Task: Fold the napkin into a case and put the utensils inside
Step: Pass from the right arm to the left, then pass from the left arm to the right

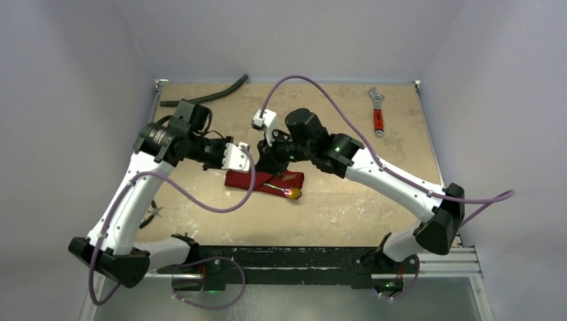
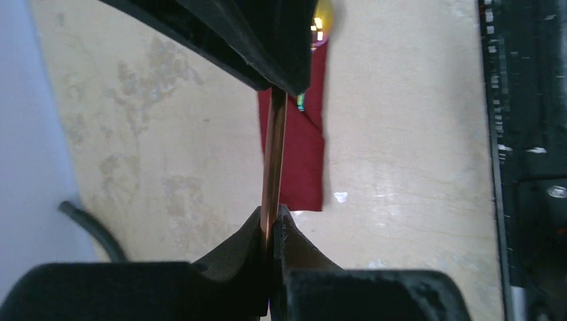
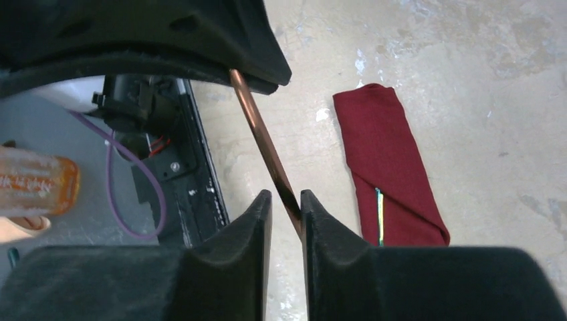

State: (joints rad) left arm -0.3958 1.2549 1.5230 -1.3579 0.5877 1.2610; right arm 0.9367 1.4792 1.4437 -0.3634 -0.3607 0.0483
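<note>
At mid-table [image 1: 348,214], the case [image 1: 264,180] is lying flat, with a gold spoon bowl [image 1: 293,194] protruding from its right end. Just above and beyond it, the left gripper [image 2: 271,217] is clamping a copper utensil handle [image 2: 273,160]. The right gripper [image 3: 286,200] is standing slightly apart around the handle's other end.

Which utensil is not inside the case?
The copper-coloured utensil, clamped in the left pincer. The spoon lies in the red case, with its bowl and part of its handle sticking out.
</note>
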